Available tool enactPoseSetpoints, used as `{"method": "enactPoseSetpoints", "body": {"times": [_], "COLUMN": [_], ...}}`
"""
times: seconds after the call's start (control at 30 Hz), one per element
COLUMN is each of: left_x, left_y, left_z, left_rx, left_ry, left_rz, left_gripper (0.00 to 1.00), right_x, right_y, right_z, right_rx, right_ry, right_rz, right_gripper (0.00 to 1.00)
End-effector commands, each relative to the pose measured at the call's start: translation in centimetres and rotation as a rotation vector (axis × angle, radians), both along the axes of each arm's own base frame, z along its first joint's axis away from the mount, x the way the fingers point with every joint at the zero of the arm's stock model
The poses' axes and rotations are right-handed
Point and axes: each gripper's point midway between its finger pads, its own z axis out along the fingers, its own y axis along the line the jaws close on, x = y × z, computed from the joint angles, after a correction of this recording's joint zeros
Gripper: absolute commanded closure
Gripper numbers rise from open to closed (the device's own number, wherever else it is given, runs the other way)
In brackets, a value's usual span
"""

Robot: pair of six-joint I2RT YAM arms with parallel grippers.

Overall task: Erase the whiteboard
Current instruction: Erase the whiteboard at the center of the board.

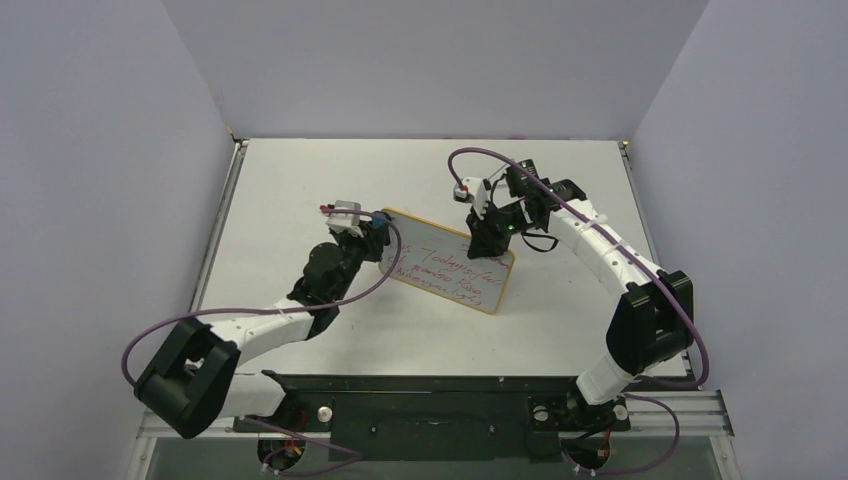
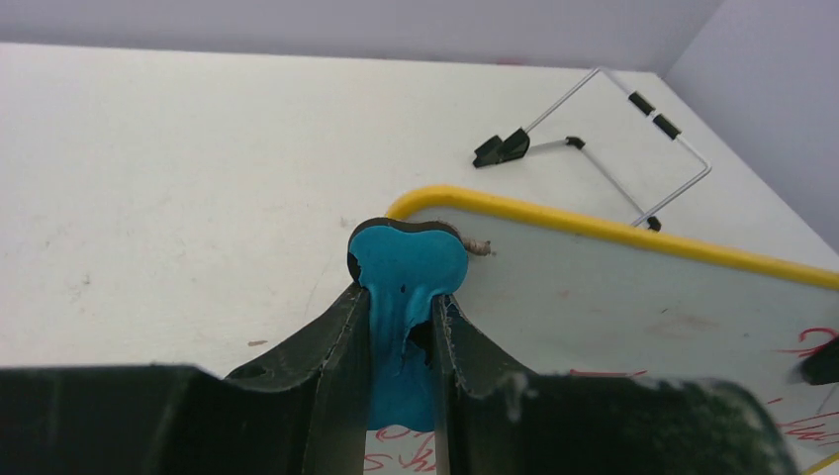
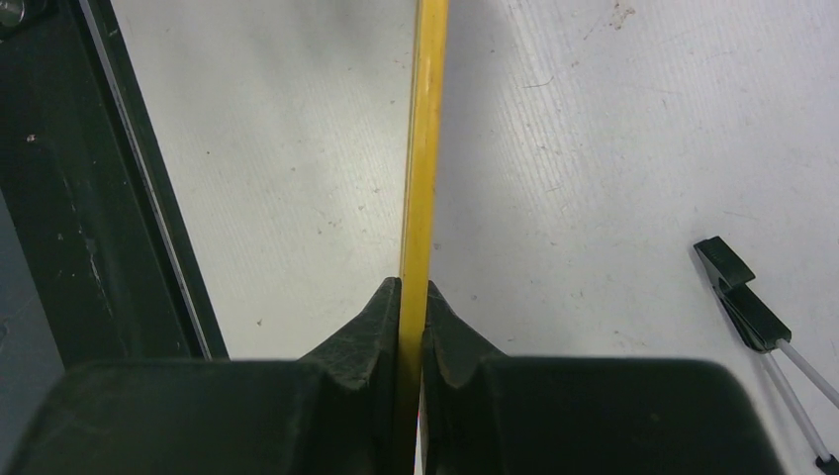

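Just one whiteboard (image 1: 450, 265), one eraser (image 2: 406, 262) (blue), one stand (image 2: 500, 148)

Item: whiteboard (image 1: 452, 266). Red handwriting, approx. 3 lines, running from 10 toward 4 o'clock across board. Line 1 looks like "Today's…", not certain; rest too small to read. Left wrist view: red stroke fragments only, illegible.

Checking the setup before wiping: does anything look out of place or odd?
The wire stand lies on the table beyond the whiteboard, seemingly not propping it. Instead the right gripper pinches the board's yellow edge, while the left gripper, holding the blue eraser, sits at a corner. Nothing looks spilled or damaged.
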Motion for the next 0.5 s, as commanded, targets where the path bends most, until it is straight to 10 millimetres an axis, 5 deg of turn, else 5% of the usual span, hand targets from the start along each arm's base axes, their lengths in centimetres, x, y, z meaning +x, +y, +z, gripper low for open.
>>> {"method": "enactPoseSetpoints", "body": {"times": [0.0,0.2,0.47], "left_x": [-1.2,-3.5,-3.8], "left_y": [1.6,1.0,-2.2], "left_z": [3.9,6.0,4.1], "left_rx": [-0.027,-0.076,-0.100], "left_ry": [-0.079,-0.102,-0.056], "left_rz": [0.008,-0.103,-0.182], "left_gripper": [1.00,1.00,1.00], "right_x": [-2.0,-2.0,-1.9], "right_y": [-1.3,-1.3,-1.3], "right_z": [-3.2,-3.2,-3.2], "right_rx": [-0.115,-0.118,-0.120], "right_ry": [0.073,0.073,0.071], "right_rz": [0.058,0.057,0.055], "right_gripper": [1.00,1.00,1.00]}}
